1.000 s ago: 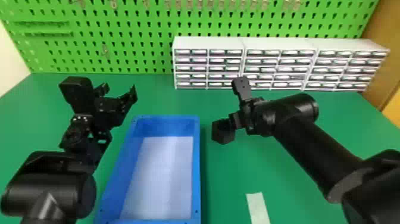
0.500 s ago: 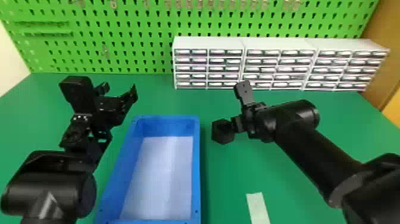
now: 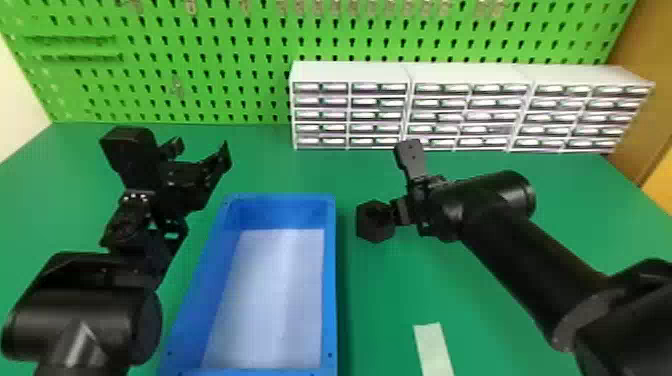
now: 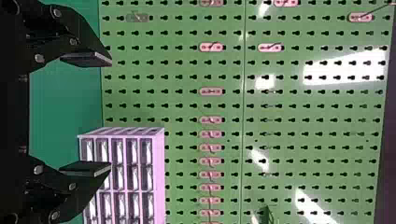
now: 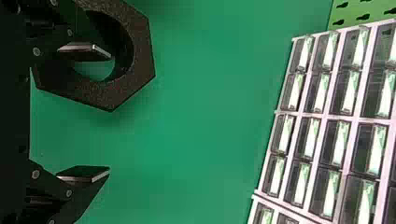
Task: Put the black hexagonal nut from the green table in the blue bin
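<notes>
Black nut (image 3: 367, 230) outside the blue bin (image 3: 331, 280), folks

Head view: it's near the bin's right edge, right gripper (image 3: 425, 205) beside it; left gripper (image 3: 202, 150) near the bin's far left corner. Left wrist: fingers wide apart, empty. Right wrist: fingers wide apart too, one across the nut's hole, nothing pinched, can't tell about contact.

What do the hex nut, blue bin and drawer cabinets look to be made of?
Black nut: matte, grainy; speckled face suggests textured plastic, though coated metal is possible.
Blue bin: probably molded plastic, smooth; evenly coloured walls, rounded rim.
Drawer cabinets: likely white plastic housings, glossy clear plastic drawers; see-through fronts.
</notes>
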